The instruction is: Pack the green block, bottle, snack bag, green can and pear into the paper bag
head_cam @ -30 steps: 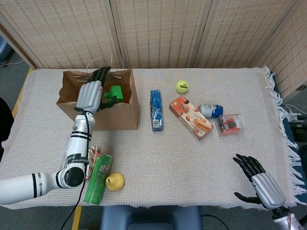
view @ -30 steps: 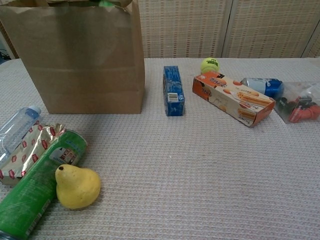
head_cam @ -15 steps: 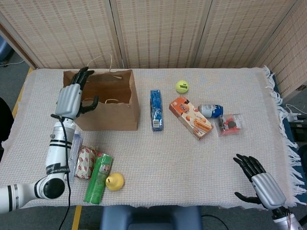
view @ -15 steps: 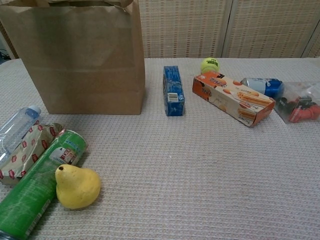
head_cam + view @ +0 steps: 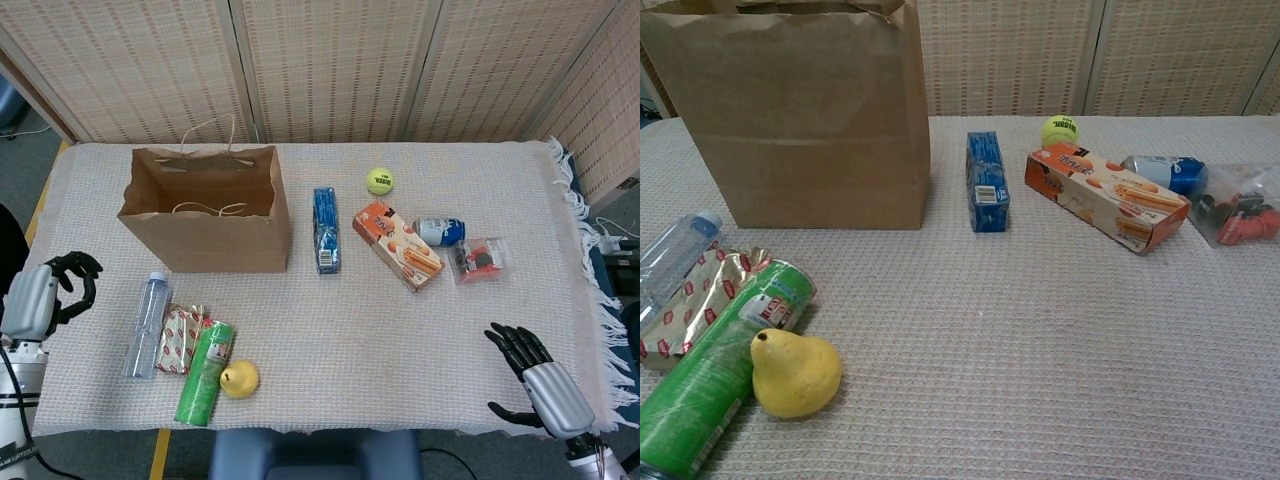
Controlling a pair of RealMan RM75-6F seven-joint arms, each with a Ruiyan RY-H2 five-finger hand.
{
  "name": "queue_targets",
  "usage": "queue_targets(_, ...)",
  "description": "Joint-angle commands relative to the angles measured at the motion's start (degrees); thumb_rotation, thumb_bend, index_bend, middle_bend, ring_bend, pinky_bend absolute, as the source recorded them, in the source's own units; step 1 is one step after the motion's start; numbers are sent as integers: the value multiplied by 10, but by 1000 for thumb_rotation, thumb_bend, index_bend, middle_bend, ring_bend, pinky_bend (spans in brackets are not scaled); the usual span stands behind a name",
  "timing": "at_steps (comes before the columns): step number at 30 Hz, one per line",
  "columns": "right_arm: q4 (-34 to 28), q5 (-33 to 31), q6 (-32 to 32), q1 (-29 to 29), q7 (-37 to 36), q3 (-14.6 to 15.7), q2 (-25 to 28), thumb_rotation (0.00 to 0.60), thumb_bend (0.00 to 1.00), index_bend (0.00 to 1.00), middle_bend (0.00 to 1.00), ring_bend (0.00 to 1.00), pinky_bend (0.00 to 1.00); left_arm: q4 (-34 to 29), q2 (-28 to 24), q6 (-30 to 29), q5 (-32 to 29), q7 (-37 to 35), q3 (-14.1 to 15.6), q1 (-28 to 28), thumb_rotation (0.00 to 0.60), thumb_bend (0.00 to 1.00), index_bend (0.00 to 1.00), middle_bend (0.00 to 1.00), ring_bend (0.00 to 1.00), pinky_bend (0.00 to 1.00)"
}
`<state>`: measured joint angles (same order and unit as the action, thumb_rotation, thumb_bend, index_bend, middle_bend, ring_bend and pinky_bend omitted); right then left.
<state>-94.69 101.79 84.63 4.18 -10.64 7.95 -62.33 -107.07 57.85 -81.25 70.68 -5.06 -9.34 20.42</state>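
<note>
Paper bag stands upright at the back left of the table, mouth open, with one string handle standing up at the back and the other drooping over the opening. From the head view its inside is mostly shadow, and the green block cannot be made out there; the chest view shows only the bag's plain front wall, with the top edge cut off by the frame.

The clear bottle, the red and white snack bag, the green can and the yellow pear lie together on the table in front of the bag, side by side, the pear touching the can's lower end. In the chest view the bottle and can are cut off at the left and bottom edges.

The left hand hangs off the table's left edge, fingers curled inward and holding nothing. A second ago it was over the bag's mouth with the green block at its fingertips; half a second ago it had lifted to the bag's left rim, with no block in its grasp. The right hand rests at the near right corner, fingers spread and holding nothing, as before.

A blue box, a tennis ball, an orange carton, a blue and white can and a clear pouch sit to the right of the bag, unchanged.
</note>
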Motion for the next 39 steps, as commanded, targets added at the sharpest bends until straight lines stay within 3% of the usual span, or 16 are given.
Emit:
queue_targets(1, 0, 1, 0, 0, 2, 0, -1, 600, 57, 0, 0, 0, 0, 155, 8, 0, 158, 3, 86, -22, 600, 514, 393, 410, 365, 502)
queue_targets(5, -2, 0, -3, 2, 5, -1, -2, 600, 58, 0, 0, 0, 0, 270, 35, -4, 283, 62, 125, -3, 600, 392, 98, 95, 91, 265)
queue_targets(8, -3, -1, -6, 3, 6, -1, -2, 600, 58, 0, 0, 0, 0, 336, 56, -3, 363, 110, 140, 25, 600, 359, 1, 0, 1, 132)
queue_targets(13, -5, -2, -9, 4, 3, 0, 0, 600, 58, 0, 0, 0, 0, 393, 83, 42, 449, 194, 155, 82, 600, 350, 0, 0, 0, 83)
queue_targets(22, -9, -6, -16, 8, -12, 2, 7, 600, 58, 0, 0, 0, 0, 414, 109, 141, 487, 256, 167, 152, 600, 350, 0, 0, 0, 75)
queue_targets(39, -15, -10, -26, 11, -12, 4, 11, 600, 58, 0, 0, 0, 0, 494, 125, 168, 463, 250, 187, 166, 600, 353, 0, 0, 0, 73)
